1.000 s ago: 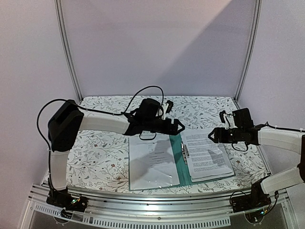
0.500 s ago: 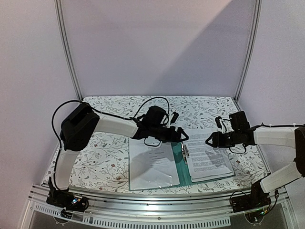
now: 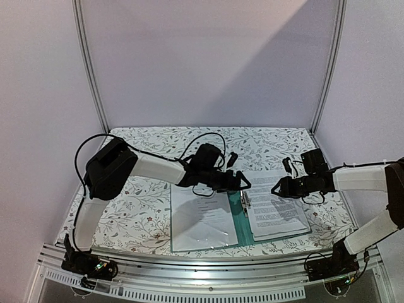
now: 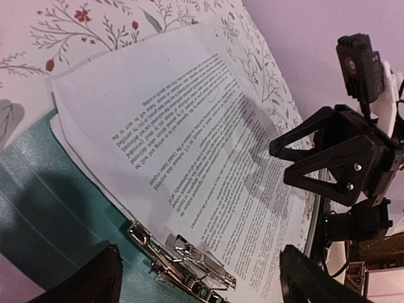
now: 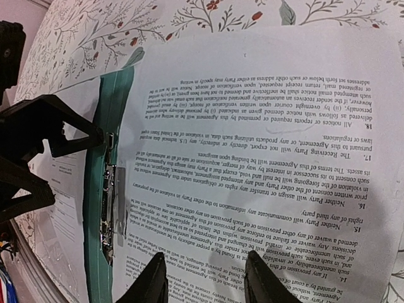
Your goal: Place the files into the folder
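Observation:
The teal folder [image 3: 236,218] lies open on the table. A stack of white printed files [image 3: 275,205] lies on its right half, beside the silver clip [image 3: 244,201]. My left gripper [image 3: 243,182] is open and empty above the top of the spine. In the left wrist view its gripper [image 4: 202,290] hovers over the clip [image 4: 183,259], with the files [image 4: 208,139] and teal cover [image 4: 57,208] beyond. My right gripper [image 3: 278,187] is open and empty just above the files' upper part. In the right wrist view its gripper [image 5: 205,284] spans printed text [image 5: 265,145], with the clip [image 5: 110,211] to the left.
Another white printed sheet [image 3: 202,218] covers the folder's left half and shows in the right wrist view [image 5: 63,202]. A floral tablecloth [image 3: 132,202] covers the table. Metal posts [image 3: 91,69] and walls stand at the back. The two grippers are close together over the folder.
My left gripper has moved right to the spine's top end. My right gripper has moved left and down over the files. The papers have not moved.

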{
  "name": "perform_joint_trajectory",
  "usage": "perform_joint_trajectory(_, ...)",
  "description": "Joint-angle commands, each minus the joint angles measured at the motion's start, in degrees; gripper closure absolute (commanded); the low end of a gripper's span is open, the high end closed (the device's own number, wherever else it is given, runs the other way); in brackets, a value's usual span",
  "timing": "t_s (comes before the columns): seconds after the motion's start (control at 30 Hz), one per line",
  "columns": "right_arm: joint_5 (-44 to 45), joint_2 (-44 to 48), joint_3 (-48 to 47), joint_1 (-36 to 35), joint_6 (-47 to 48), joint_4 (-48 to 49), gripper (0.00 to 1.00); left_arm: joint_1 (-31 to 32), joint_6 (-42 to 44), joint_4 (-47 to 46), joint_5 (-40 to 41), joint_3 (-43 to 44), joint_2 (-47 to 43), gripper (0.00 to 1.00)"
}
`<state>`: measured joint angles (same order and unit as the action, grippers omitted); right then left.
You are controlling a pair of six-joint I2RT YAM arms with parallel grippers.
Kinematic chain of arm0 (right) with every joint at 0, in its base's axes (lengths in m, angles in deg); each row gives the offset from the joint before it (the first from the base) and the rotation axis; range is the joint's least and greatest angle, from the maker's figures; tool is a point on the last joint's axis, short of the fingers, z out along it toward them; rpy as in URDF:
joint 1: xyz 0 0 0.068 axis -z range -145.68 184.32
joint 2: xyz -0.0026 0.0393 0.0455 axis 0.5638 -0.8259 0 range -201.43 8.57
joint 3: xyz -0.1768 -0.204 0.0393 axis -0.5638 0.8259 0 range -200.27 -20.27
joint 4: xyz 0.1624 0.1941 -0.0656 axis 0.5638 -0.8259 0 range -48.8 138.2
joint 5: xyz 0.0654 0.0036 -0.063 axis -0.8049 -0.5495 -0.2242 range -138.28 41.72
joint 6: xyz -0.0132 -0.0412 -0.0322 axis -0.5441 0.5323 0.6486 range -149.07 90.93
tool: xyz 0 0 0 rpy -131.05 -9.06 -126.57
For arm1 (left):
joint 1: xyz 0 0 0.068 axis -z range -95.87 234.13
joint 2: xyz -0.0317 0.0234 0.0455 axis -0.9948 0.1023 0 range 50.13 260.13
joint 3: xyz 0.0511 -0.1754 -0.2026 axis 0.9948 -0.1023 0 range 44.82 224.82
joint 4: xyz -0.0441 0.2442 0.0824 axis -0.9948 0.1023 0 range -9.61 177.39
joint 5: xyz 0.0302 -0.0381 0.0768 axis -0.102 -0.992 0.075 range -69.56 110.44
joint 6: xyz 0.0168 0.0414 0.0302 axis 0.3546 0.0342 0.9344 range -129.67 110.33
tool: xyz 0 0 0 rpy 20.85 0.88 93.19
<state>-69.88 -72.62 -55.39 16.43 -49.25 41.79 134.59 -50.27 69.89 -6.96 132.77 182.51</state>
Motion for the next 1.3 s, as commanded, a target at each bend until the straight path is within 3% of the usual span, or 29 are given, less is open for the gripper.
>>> perform_joint_trajectory(0.0,-0.63,-0.64,0.31,-0.21,0.15,0.13,0.59,-0.45,-1.79,-2.84,-2.53,1.40,2.25,0.15)
perform_joint_trajectory(0.57,-0.27,-0.20,0.92,-0.20,0.45,-0.48,0.59,-0.47,-4.95,-5.92,-4.35,2.23,4.46,0.16)
perform_joint_trajectory(1.27,-0.47,-1.51,0.92,-0.23,0.27,-0.48,0.58,-0.89,-12.50,-20.42,-10.03,-2.10,4.00,0.27)
